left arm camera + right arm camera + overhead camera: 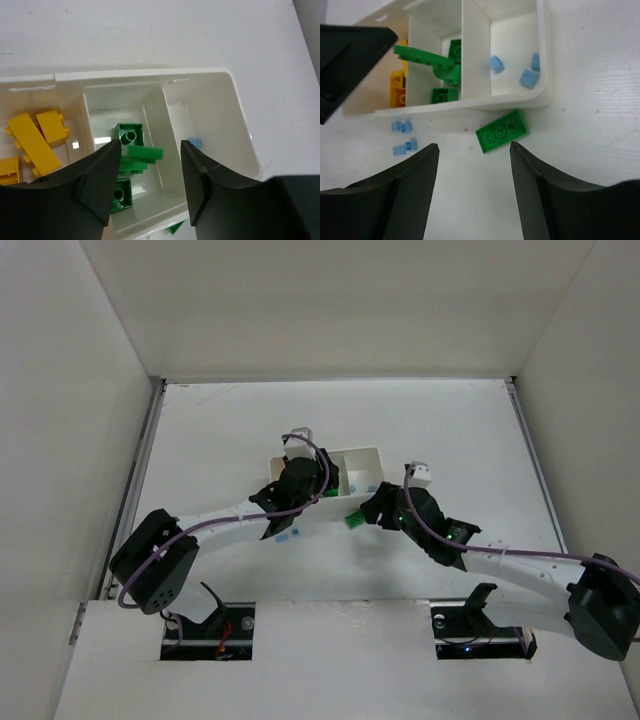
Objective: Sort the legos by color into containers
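Observation:
The white tray [220,75] has three compartments: yellow legos [35,142] on the left, green legos [129,135] in the middle, light blue legos [194,143] on the right. My left gripper [150,143] is open above the middle compartment, where one green lego [146,153] lies tilted on the others. My right gripper [474,145] is open and empty just in front of a green lego [502,131] lying studs-down on the table against the tray's outer wall [470,104]. Three light blue legos [528,78] lie in the right compartment. In the top view both grippers [305,480] [372,508] are at the tray [365,452].
Four light blue legos [402,126] [405,148] lie on the table outside the tray, left of my right gripper. A finger of the left gripper [350,65] shows at the right wrist view's upper left. White walls enclose the table [450,420].

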{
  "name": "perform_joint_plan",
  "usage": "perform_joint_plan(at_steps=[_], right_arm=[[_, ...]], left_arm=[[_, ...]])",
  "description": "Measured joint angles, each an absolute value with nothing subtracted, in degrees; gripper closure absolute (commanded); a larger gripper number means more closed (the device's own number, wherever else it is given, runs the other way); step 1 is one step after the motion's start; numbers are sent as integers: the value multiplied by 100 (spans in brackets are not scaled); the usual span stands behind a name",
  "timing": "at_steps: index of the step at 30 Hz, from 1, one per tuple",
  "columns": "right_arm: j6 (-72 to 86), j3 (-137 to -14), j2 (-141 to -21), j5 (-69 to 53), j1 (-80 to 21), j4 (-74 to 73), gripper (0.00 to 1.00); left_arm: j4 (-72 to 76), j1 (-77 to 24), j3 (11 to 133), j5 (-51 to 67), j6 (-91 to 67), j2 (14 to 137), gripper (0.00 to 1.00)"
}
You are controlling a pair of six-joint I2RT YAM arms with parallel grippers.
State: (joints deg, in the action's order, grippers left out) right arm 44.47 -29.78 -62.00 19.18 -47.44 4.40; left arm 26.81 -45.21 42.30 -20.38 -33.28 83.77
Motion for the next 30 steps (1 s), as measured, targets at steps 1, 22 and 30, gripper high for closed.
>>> perform_joint_plan(at_steps=[1,22,30], right_arm=[[4442,-2978,-6248,1940,-4770,375,36],[4757,-4431,-8971,2801,-5341,-121,26],[4803,-4952,-9526,3828,-5647,-867,28]], left_arm=[[2681,-4517,4230,-2023,-3332,8374,48],[1608,-4211,2110,-2123,-3479,4355,53],[322,-3933,1581,-2379,-3719,3387,56]])
